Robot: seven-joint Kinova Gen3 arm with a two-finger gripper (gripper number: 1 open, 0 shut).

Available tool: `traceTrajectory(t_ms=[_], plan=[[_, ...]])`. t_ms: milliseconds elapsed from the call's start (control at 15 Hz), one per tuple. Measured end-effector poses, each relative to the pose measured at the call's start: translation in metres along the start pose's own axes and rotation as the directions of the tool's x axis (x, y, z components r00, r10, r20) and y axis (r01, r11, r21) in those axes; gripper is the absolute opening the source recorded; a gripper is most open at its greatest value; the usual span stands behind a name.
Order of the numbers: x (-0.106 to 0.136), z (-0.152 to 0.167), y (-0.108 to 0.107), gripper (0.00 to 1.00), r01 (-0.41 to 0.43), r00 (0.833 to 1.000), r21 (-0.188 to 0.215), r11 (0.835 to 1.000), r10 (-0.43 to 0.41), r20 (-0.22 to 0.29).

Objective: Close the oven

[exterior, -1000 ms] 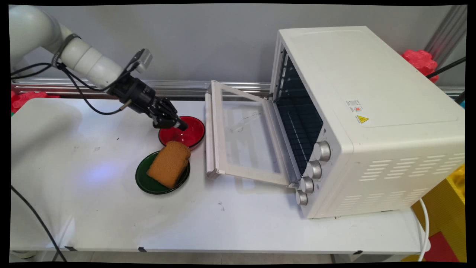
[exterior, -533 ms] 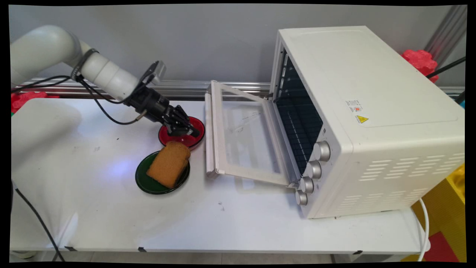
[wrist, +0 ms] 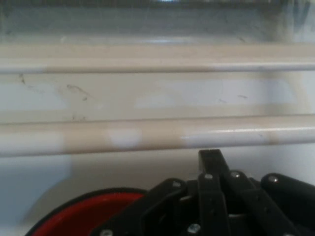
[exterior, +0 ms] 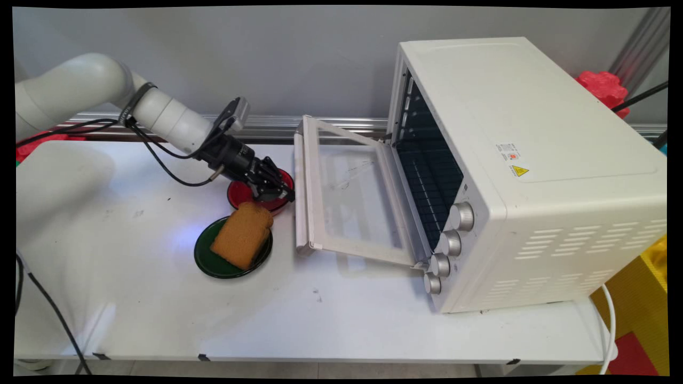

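Tool (exterior: pixel 285 193) is hovering low over the red bowl's (exterior: pixel 241 192) right rim, fingers pressed together and holding nothing, tip just beside the handle (exterior: pixel 299 192) of the oven door (exterior: pixel 352 197), which is lying open. Judging by this, any push on the handle is best made squarely at mid-bar, clear of the toast (exterior: pixel 243 234) on the green plate (exterior: pixel 205 261) on the bench (exterior: pixel 160 309).

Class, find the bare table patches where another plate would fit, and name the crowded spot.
Free: the table left of the green plate, and the near strip before the oven. Crowded: gripper, red bowl and bread beside the open door.
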Motion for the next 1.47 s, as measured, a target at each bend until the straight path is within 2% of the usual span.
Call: traceTrajectory(t_ms=[333, 733, 1467], plan=[[0.003, 0.004, -0.001, 0.00, 0.007, 1.000, 0.005, 1.000, -0.007, -0.031], [0.012, -0.004, 0.000, 0.00, 0.034, 0.997, 0.023, 0.999, -0.032, -0.076], [0.055, -0.022, 0.003, 0.00, 0.053, 0.986, 0.041, 0.998, -0.045, -0.159]])
